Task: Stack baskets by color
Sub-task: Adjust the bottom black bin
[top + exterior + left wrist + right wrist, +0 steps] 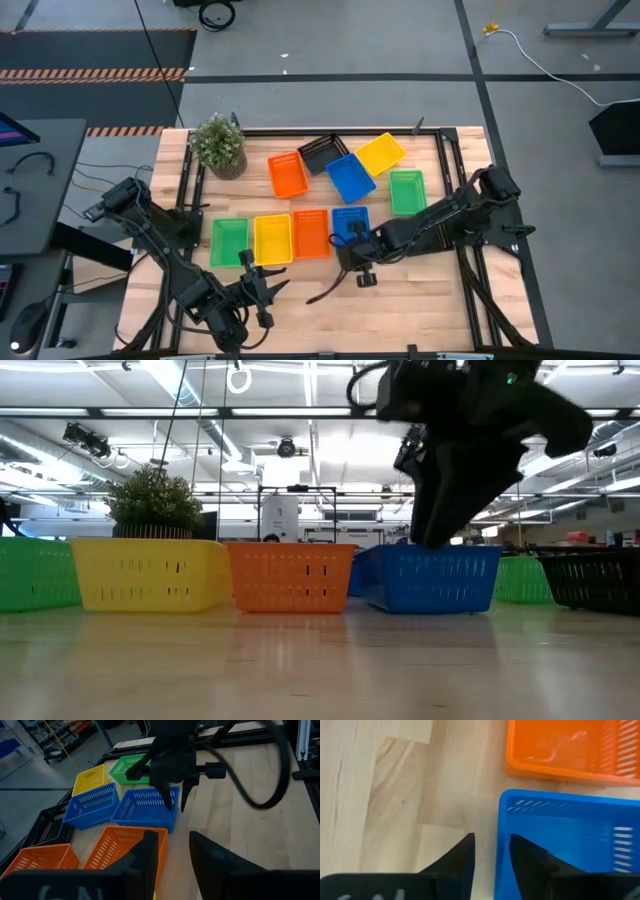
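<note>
High view shows me nine baskets spread singly on the surface (420,300), and I judge no colour pair is stacked yet. Along the near row sit a green basket (229,242), a yellow basket (272,239), an orange basket (311,232) and a blue basket (350,224). Farther back lie a second orange (288,174), one black basket (323,153), a second blue (350,177), a second yellow (381,154) and a second green (406,191). I can find only one black basket.

My right pincer (352,243) sits at the near rim of the near-row blue basket; in its wrist view the fingers (465,851) straddle that rim with a gap, so I read it as released, not gripping. The left pincer (262,280) waits near the front edge, fingers parted around nothing.

Nearly everything seems left: each colour needs one basket lifted into its twin, and the blue pair looks like the one in hand.
</note>
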Available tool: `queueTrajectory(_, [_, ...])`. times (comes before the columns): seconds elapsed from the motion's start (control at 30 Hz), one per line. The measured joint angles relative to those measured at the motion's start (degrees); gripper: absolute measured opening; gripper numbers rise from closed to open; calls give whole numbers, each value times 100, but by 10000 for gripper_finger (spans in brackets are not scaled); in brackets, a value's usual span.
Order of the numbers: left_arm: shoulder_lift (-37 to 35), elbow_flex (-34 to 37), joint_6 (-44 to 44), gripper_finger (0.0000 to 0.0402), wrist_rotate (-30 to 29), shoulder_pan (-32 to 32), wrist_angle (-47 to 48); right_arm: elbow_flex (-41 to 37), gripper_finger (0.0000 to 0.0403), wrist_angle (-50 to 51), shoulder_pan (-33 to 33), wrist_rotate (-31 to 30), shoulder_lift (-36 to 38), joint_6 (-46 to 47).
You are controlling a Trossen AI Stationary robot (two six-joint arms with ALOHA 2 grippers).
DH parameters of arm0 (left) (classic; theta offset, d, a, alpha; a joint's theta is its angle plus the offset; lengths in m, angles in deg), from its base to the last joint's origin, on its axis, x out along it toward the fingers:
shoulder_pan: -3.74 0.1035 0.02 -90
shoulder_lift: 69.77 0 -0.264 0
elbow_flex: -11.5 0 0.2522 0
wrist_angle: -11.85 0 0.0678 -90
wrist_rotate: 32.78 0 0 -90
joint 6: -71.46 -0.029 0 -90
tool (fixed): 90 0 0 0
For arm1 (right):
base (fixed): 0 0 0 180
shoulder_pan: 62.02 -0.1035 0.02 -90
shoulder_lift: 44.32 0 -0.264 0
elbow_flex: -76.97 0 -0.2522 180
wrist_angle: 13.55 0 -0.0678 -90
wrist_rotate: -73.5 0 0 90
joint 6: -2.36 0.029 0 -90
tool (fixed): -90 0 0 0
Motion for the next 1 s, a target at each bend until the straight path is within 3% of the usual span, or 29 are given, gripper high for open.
queueTrajectory(0.17, [0,0,0,117,-4,0,0,0,145,466,-317,-240,556,70])
queueTrajectory(0.3, [0,0,0,117,-11,0,10,-27,144,1234,-711,-589,1214,790])
queueTrajectory(0.47, [0,0,-9,117,-65,0,37,-779,143,1736,-1315,-1199,2115,2659])
queueTrajectory(0.63, [0,2,-80,117,-265,7,98,-1807,153,2005,-1410,-1009,2834,5161])
queueTrajectory(0.8, [0,4,-52,117,-310,94,203,-2334,195,1966,-1231,-788,3010,5997])
queueTrajectory(1.0, [0,4,-46,117,-149,179,202,-2402,231,1888,-862,-768,2555,6162])
